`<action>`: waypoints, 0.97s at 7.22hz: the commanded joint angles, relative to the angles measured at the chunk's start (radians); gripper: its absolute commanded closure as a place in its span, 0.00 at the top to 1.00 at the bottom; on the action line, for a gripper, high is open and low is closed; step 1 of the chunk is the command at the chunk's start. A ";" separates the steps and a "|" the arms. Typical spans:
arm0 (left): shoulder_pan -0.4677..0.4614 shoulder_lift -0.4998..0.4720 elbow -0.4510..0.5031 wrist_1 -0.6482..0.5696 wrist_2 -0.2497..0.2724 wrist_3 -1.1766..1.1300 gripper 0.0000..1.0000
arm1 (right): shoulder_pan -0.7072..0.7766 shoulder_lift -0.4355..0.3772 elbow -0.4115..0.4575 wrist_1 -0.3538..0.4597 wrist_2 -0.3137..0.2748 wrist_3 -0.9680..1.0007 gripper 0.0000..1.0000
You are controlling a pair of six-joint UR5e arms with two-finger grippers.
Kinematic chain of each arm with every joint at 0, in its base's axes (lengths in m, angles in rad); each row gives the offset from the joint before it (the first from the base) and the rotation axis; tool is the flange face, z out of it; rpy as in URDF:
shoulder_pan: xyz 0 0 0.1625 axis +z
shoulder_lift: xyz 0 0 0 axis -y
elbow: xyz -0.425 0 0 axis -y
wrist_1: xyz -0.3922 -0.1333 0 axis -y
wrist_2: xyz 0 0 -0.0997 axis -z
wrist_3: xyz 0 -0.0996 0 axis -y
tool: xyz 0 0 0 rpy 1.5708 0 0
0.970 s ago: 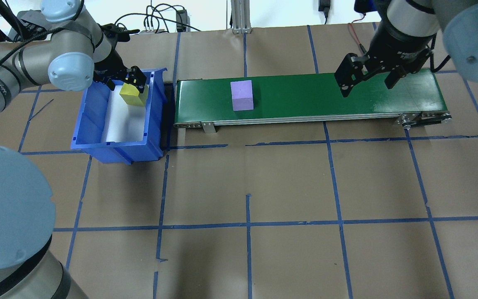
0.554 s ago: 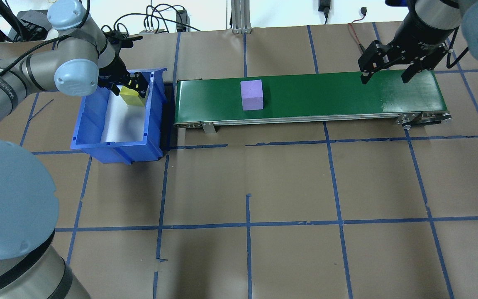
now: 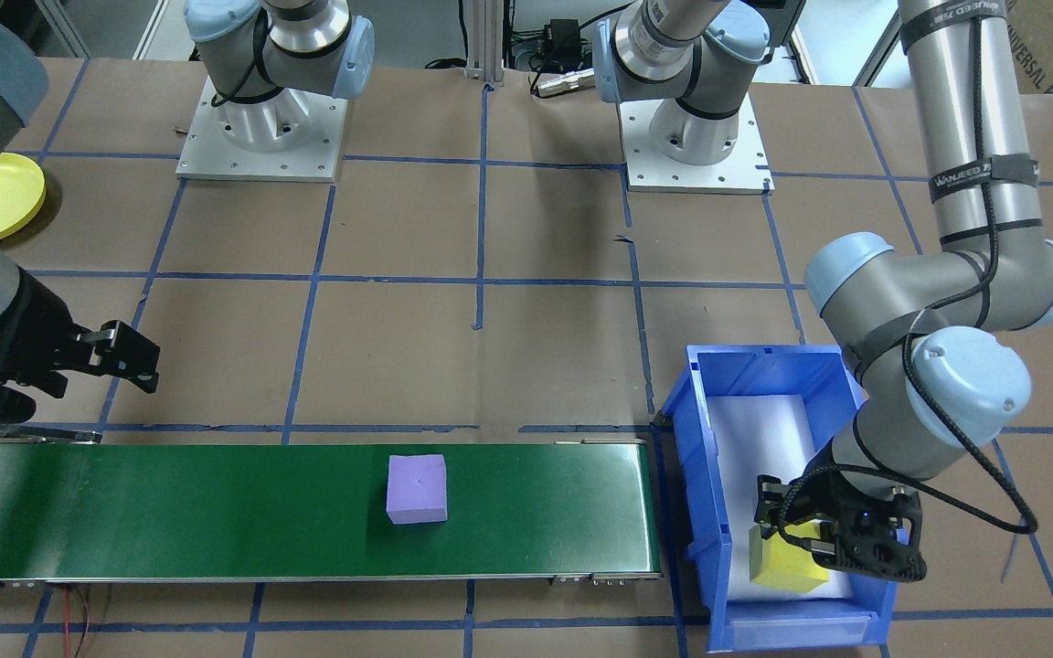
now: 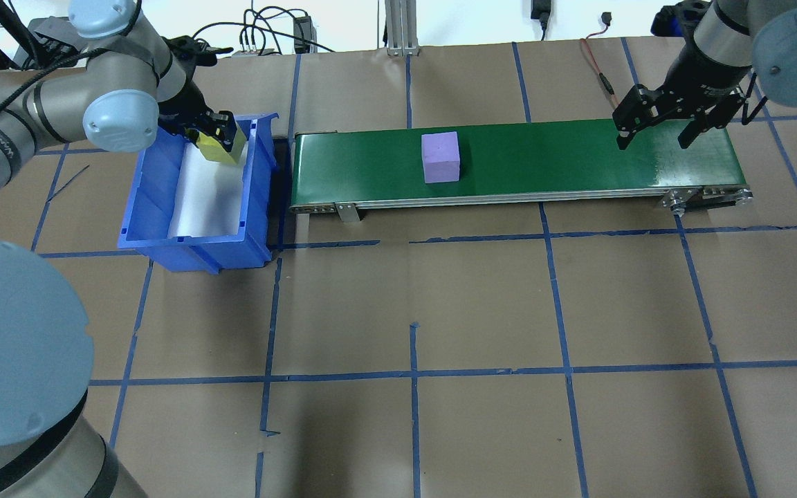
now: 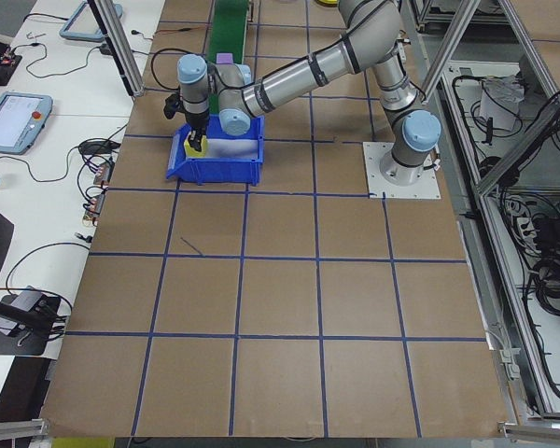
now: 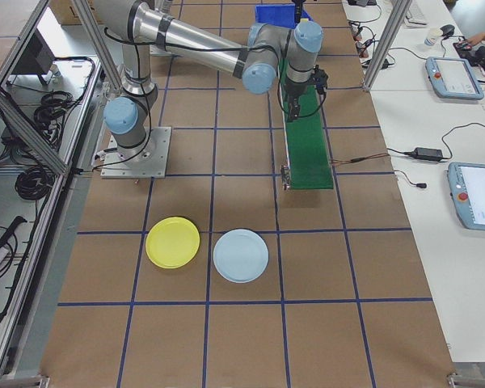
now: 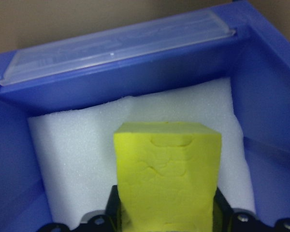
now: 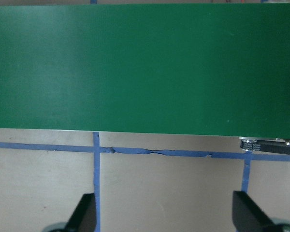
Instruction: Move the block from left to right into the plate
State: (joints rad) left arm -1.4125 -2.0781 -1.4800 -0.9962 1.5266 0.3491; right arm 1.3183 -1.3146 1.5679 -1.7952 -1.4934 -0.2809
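One yellow block (image 4: 221, 148) gripped near the bin (image 4: 156, 200) wall.

Cardboard box (image 3: 1052, 37): "UNIVERSAL" partly legible. Left arm (image 3: 965, 137) strap lettering not clearly legible.

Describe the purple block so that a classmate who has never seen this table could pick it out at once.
Find the long green conveyor belt beside the blue bin. The purple block sits alone on that belt, near its middle. The only other block, the yellow block, is held over the bin by the left pincer.
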 commanded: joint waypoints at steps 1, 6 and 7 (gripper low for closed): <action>-0.025 0.202 0.014 -0.040 -0.073 -0.005 0.46 | -0.054 0.047 -0.028 -0.106 0.019 -0.030 1.00; -0.210 0.123 -0.011 -0.017 -0.091 -0.306 0.47 | -0.088 0.120 -0.078 -0.133 0.074 -0.040 1.00; -0.247 0.080 -0.029 0.014 -0.088 -0.350 0.48 | -0.088 0.120 -0.078 -0.133 0.074 -0.038 1.00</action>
State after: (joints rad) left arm -1.6186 -1.9388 -1.4935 -1.0229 1.4378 0.0630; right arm 1.2355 -1.1968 1.4896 -1.9277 -1.4195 -0.3198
